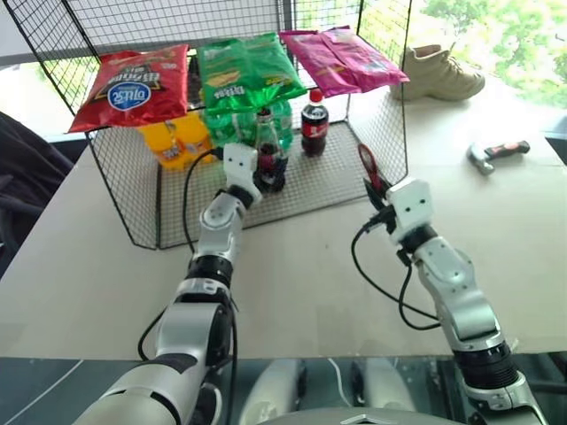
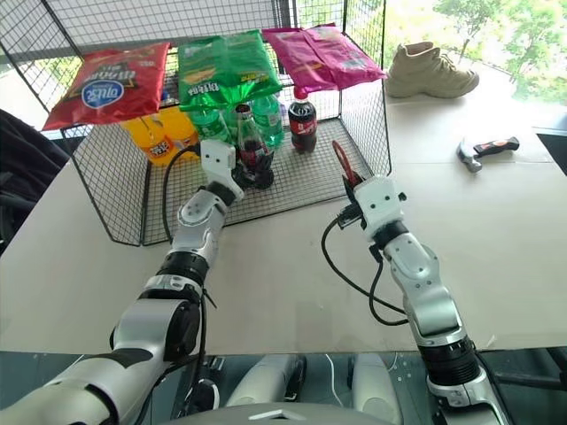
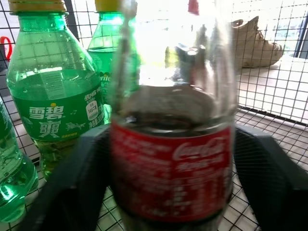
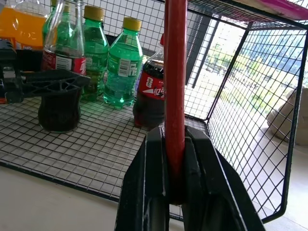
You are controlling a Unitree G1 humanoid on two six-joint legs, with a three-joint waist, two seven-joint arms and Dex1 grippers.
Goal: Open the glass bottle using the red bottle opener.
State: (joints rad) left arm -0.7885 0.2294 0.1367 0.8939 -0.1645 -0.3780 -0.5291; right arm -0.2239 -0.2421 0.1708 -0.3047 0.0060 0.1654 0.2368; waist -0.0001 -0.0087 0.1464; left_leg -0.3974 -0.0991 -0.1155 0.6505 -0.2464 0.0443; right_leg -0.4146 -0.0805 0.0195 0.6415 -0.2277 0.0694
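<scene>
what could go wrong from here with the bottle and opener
1. The left gripper has its jaws around the glass bottle, but whether they press it is unclear. A loose hold could let the bottle tip when pried.
2. The green bottles stand close behind it, so a shove could knock them over.
3. The right gripper pinches the red bottle opener only at its lower end. Prying force might twist it in the jaws.

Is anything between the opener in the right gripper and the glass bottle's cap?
Nothing visible. The red bottle opener, clamped in the right gripper, has open space across the wire shelf to the glass bottle, which stands between the left gripper's fingers.
</scene>
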